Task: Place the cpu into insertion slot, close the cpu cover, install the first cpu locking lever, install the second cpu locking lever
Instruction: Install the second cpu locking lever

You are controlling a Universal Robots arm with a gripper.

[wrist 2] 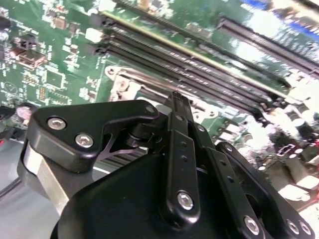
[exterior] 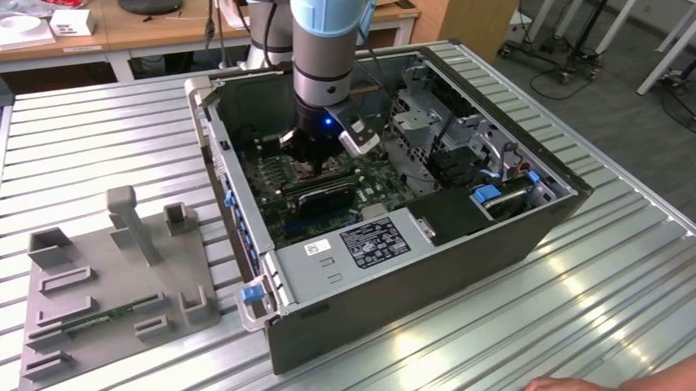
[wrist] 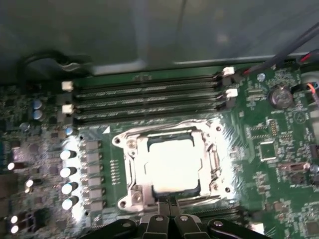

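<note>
In the first wrist view the cpu (wrist: 172,164) lies as a bright square in the insertion slot (wrist: 130,199) on the green board. The silver cpu cover (wrist: 133,157) lies flat around it, framing the chip through its cut-out. My gripper (wrist: 168,203) is shut, its two black fingers pressed together with nothing visible between them, and the tips stand at the socket's edge nearest the camera. In the second wrist view the gripper (wrist 2: 177,97) hides most of the socket, leaving one silver corner (wrist 2: 119,85) showing. In the exterior view the gripper (exterior: 310,163) reaches down inside the open computer case. I can make out the locking levers.
Long black memory slots (wrist: 144,97) run just beyond the socket, and a row of capacitors (wrist: 67,172) stands beside it. The case walls (exterior: 234,204), drive cage (exterior: 435,122) and power supply (exterior: 370,240) hem the arm in. A grey fixture tray (exterior: 109,285) lies on the table. A hand (exterior: 609,383) shows at the table's edge.
</note>
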